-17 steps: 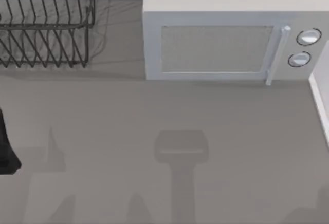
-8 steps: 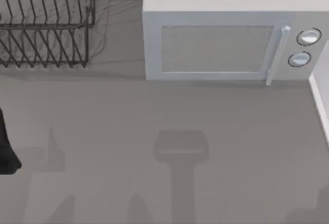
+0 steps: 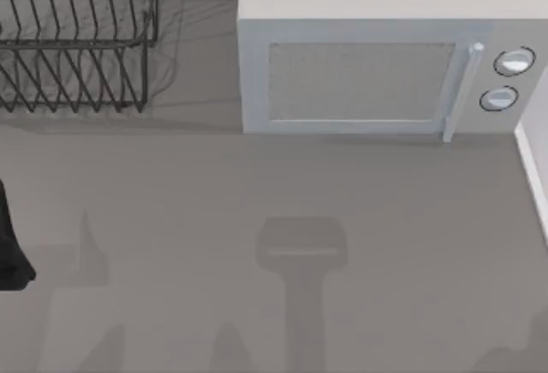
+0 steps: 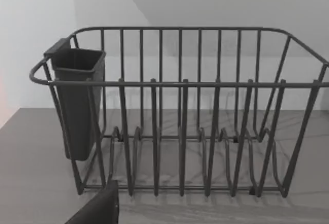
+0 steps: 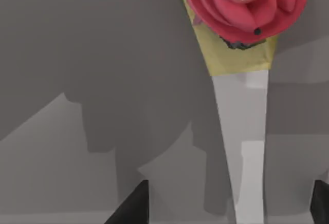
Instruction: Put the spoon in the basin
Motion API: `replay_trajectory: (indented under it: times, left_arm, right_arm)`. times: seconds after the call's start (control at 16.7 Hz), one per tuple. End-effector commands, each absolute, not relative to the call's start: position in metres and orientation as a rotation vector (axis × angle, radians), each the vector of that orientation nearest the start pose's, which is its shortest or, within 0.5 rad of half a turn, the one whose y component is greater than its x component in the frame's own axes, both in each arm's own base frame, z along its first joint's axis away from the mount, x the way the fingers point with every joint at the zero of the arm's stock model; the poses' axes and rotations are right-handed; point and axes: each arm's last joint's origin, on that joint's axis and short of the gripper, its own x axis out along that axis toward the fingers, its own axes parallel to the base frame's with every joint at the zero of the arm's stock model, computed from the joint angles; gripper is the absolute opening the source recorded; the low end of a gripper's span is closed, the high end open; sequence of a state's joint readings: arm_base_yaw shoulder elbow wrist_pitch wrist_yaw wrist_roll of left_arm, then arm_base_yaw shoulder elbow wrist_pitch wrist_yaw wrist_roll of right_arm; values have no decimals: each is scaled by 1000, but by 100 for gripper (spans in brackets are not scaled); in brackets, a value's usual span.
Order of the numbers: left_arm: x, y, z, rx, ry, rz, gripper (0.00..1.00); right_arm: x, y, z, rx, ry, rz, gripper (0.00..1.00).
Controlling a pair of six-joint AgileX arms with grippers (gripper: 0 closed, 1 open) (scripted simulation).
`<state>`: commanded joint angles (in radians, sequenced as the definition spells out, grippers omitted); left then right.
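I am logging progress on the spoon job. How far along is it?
Nothing looks done yet. The top view shows a dish rack, a microwave and bare table. Nothing is in hand: the right gripper hangs open near a pink flower. Finding, grasping and placing remain.

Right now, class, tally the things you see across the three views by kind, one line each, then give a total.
Dish rack: 1
Cutlery holder on the rack: 1
Microwave: 1
Pink flower: 1
Total: 4
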<state>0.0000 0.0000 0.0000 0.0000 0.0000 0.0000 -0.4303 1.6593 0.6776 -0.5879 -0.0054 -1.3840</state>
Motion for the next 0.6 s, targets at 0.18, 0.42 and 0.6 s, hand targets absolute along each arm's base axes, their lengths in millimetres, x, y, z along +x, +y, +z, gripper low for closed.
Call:
replay_trajectory:
  times: [0.18,0.42,0.6]
  left_arm:
    - [106,-1,160,0,0,0,100]
    - [106,-1,160,0,0,0,100]
    - [106,-1,160,0,0,0,100]
  right_arm:
    - [214,-98,93,-742,1434,746,0]
    - [214,-98,93,-742,1434,746,0]
    - [214,-97,119,-717,1447,714,0]
